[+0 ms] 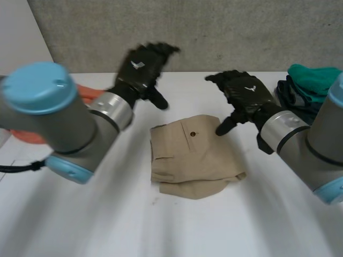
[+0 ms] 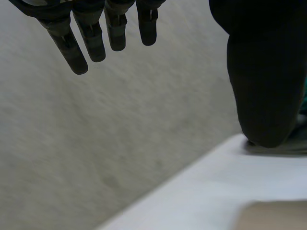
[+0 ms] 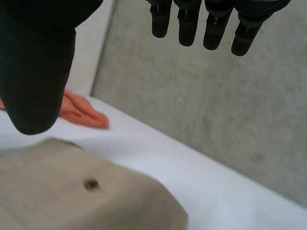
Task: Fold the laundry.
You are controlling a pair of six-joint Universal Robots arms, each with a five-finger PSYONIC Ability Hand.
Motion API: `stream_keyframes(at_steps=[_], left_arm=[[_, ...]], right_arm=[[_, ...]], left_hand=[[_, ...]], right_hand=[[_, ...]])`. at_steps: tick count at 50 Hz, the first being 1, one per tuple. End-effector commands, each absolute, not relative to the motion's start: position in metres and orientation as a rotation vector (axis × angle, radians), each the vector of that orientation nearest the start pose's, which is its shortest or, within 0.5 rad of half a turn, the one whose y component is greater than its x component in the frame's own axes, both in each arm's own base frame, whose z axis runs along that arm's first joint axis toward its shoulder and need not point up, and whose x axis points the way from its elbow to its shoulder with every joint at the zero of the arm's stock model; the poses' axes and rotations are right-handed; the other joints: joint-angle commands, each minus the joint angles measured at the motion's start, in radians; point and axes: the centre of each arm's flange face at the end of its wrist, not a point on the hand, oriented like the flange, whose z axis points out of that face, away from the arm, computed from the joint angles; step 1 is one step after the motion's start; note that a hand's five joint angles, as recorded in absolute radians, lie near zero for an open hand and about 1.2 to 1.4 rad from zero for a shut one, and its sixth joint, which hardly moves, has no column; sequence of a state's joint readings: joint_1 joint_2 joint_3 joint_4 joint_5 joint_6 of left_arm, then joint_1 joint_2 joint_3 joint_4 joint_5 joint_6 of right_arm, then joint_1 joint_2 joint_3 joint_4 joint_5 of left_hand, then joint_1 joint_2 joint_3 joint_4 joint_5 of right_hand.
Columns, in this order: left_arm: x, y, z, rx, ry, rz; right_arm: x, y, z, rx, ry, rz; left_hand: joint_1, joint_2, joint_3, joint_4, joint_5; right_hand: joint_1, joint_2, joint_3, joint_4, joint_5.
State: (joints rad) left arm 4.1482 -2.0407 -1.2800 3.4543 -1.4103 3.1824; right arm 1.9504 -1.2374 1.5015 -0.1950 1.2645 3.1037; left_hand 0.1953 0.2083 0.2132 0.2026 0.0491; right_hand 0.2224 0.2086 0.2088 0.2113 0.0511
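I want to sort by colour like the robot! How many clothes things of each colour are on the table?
Tan folded shorts: 1
Orange crumpled cloth: 1
Teal-green cloth heap: at least 1
Dark cloth under it: at least 1 (pieces inside cannot be counted)
Total: at least 4

Folded trousers mid-table, a hand on either far side, laundry at both edges.

With the folded trousers (image 1: 193, 158) as the centre of the dial on the table (image 1: 161, 225), the left hand (image 1: 140, 67) hangs at eleven o'clock, clear of them. The right hand (image 1: 244, 93) hangs at one o'clock, its thumb by the trousers' far right corner. A loose cloth (image 1: 28, 137) lies at ten o'clock near the table's left edge, partly behind the left arm. A pile of clothes (image 1: 311, 85) sits at two o'clock by the right edge, just beyond the right hand. A wall (image 1: 225, 32) stands behind the table at twelve.
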Motion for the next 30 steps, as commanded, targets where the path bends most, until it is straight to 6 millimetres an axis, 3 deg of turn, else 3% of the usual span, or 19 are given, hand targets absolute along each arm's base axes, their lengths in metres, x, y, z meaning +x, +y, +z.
stream_keyframes(at_steps=[1, 5, 11, 18, 22, 28, 30], left_arm=[[-0.376, -0.261, 0.197, 1.019, 2.615, -2.235], [-0.372, -0.253, 0.170, 0.958, 2.669, -2.029], [-0.368, -0.245, 0.141, 0.933, 2.671, -1.870], [-0.359, -0.239, 0.131, 1.042, 2.637, -1.731], [-0.360, -0.239, 0.139, 1.076, 2.596, -1.756], [-0.362, -0.245, 0.198, 1.063, 2.499, -1.998], [-0.363, -0.250, 0.217, 1.093, 2.477, -2.091]], right_arm=[[0.283, -0.306, 0.199, -0.775, 2.088, -1.618], [0.285, -0.312, 0.176, -0.820, 2.168, -1.488], [0.284, -0.317, 0.135, -0.973, 2.255, -1.412], [0.278, -0.318, 0.134, -1.117, 2.281, -1.479], [0.277, -0.317, 0.148, -1.120, 2.263, -1.570], [0.272, -0.307, 0.177, -1.117, 2.158, -1.753], [0.275, -0.291, 0.189, -1.141, 2.088, -1.815]], left_hand=[[0.006, -0.007, -0.011, -0.001, -0.022], [0.006, -0.007, -0.011, -0.001, -0.022], [0.006, -0.007, -0.011, -0.001, -0.022], [0.039, 0.026, 0.021, 0.031, 0.010], [0.051, 0.038, 0.033, 0.043, 0.022], [-0.002, -0.015, -0.020, -0.010, -0.031], [-0.002, -0.015, -0.020, -0.010, -0.031]], right_hand=[[-0.048, -0.034, -0.034, -0.037, -0.051], [-0.048, -0.034, -0.034, -0.037, -0.051], [-0.048, -0.034, -0.034, -0.037, -0.051], [-0.048, -0.034, -0.034, -0.037, -0.051], [-0.048, -0.034, -0.034, -0.037, -0.051], [-0.048, -0.034, -0.034, -0.037, -0.051], [-0.048, -0.034, -0.034, -0.037, -0.051]])
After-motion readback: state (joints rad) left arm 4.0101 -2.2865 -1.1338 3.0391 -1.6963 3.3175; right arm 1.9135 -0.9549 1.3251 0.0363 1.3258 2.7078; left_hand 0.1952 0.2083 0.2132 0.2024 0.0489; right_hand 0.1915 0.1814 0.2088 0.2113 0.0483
